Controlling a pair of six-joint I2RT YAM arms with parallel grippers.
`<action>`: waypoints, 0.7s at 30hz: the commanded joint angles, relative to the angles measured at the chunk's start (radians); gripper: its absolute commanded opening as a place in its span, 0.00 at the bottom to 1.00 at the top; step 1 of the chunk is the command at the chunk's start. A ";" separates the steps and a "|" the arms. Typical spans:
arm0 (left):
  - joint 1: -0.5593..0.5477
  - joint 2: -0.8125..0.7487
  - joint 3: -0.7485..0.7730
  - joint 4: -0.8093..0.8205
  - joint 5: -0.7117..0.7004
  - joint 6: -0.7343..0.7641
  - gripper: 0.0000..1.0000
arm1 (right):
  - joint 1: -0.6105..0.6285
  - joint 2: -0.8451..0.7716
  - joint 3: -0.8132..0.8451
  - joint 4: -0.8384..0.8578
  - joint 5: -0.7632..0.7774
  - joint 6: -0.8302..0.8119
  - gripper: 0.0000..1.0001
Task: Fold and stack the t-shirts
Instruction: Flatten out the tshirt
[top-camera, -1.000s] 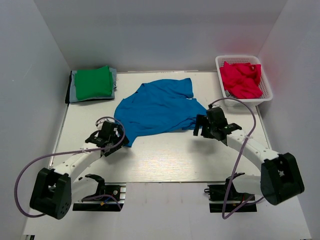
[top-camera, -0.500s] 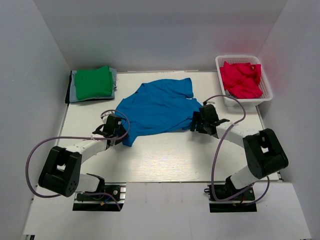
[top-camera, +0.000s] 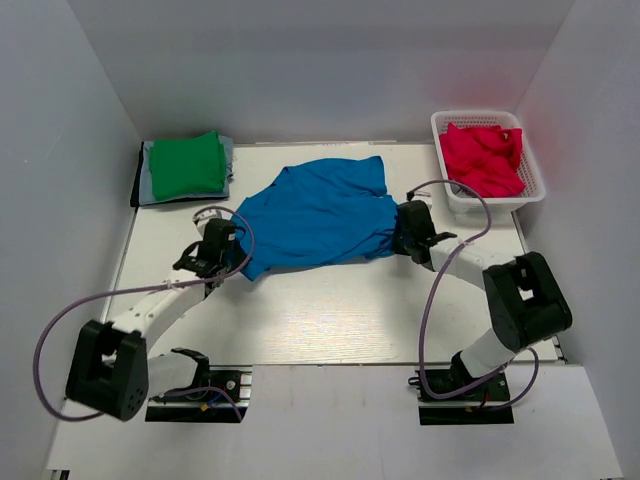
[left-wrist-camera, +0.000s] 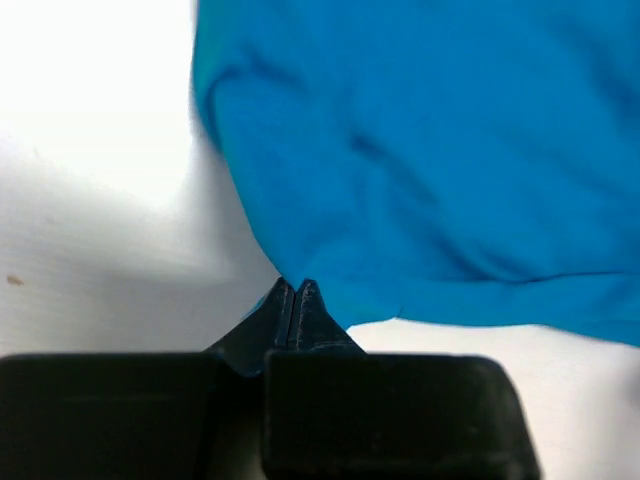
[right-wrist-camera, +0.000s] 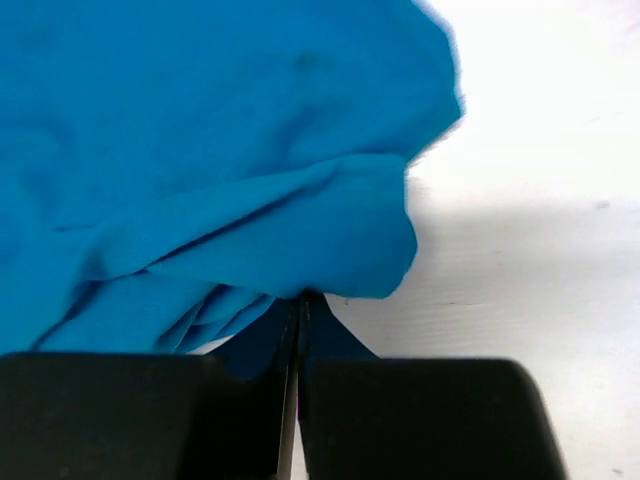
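The left tool (left-wrist-camera: 297, 288) is pressing its fingers fully together on the near-left edge of the blue t-shirt (top-camera: 315, 215), and the right tool (right-wrist-camera: 300, 300) is clamping, no gap showing, on that shirt's folded near-right edge. The shirt is lying rumpled across the middle of the bench (top-camera: 330, 320), its near edge running between the tools and a broad strip of bench showing before the arm bases. Folded t-shirts (top-camera: 186, 165), green on top, are sitting well apart at the far-left corner, and crimson-pink t-shirts (top-camera: 482, 158) are resting in the white basket (top-camera: 495, 204) far right.
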 joint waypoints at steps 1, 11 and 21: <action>0.012 -0.136 0.047 0.000 -0.087 0.009 0.00 | -0.009 -0.133 -0.003 0.044 0.109 -0.015 0.00; 0.012 -0.339 0.220 -0.054 -0.230 0.048 0.00 | -0.007 -0.493 0.012 0.018 0.237 -0.118 0.00; 0.012 -0.405 0.569 -0.003 -0.242 0.195 0.00 | -0.003 -0.747 0.257 0.026 0.265 -0.296 0.00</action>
